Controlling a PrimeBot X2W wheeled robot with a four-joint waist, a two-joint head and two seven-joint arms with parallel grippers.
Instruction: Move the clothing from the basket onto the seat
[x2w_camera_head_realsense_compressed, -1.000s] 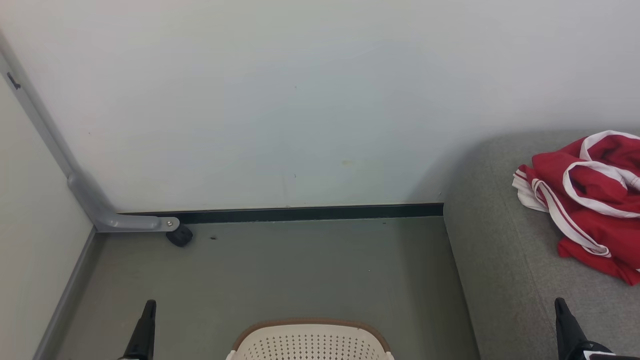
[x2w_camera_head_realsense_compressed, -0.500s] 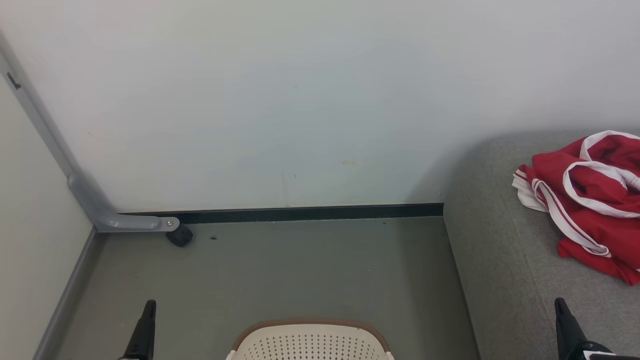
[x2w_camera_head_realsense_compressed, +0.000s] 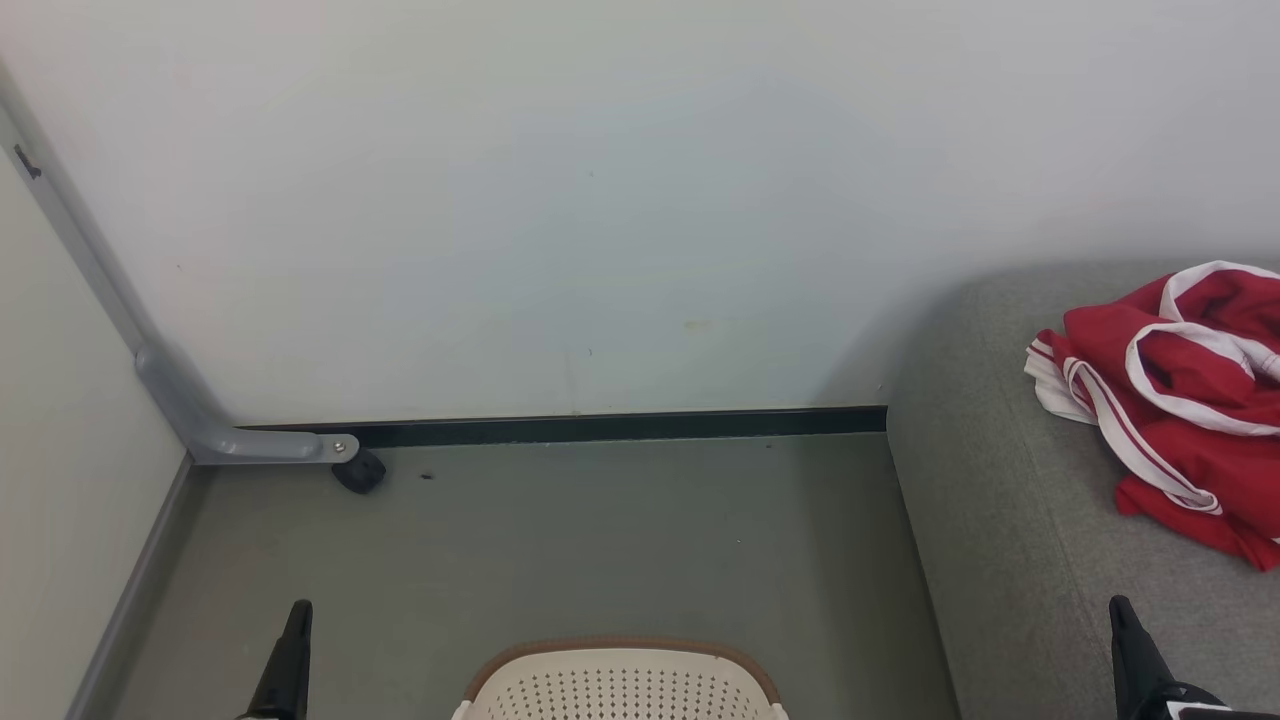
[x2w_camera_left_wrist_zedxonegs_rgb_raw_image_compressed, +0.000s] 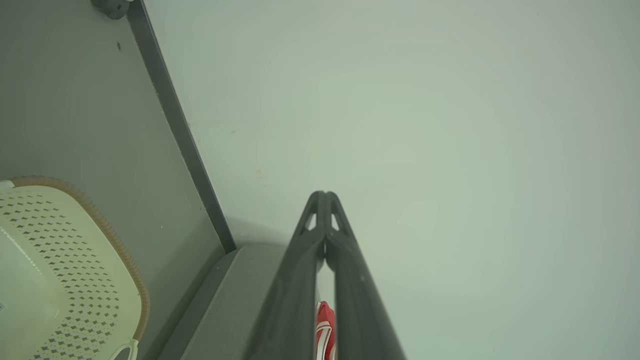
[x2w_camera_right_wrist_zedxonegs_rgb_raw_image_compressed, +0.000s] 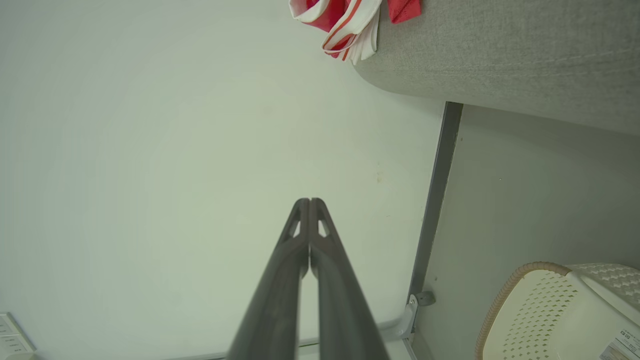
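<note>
Clothing (x2w_camera_head_realsense_compressed: 1190, 450) lies on the seat (x2w_camera_head_realsense_compressed: 1000, 520), outside the basket (x2w_camera_head_realsense_compressed: 620, 690); left fingers (x2w_camera_left_wrist_zedxonegs_rgb_raw_image_compressed: 295, 290) and right fingers (x2w_camera_right_wrist_zedxonegs_rgb_raw_image_compressed: 280, 280) pressed together.

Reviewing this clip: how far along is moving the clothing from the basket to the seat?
Done: the bright red, white-striped fabric clothing lies bunched on the large grey-green upholstered seat. In hand: nothing; the left hand and right hand are shut and empty. Left: probably nothing; the visible part of the cream perforated plastic basket shows no red, though its inside isn't fully seen.
</note>
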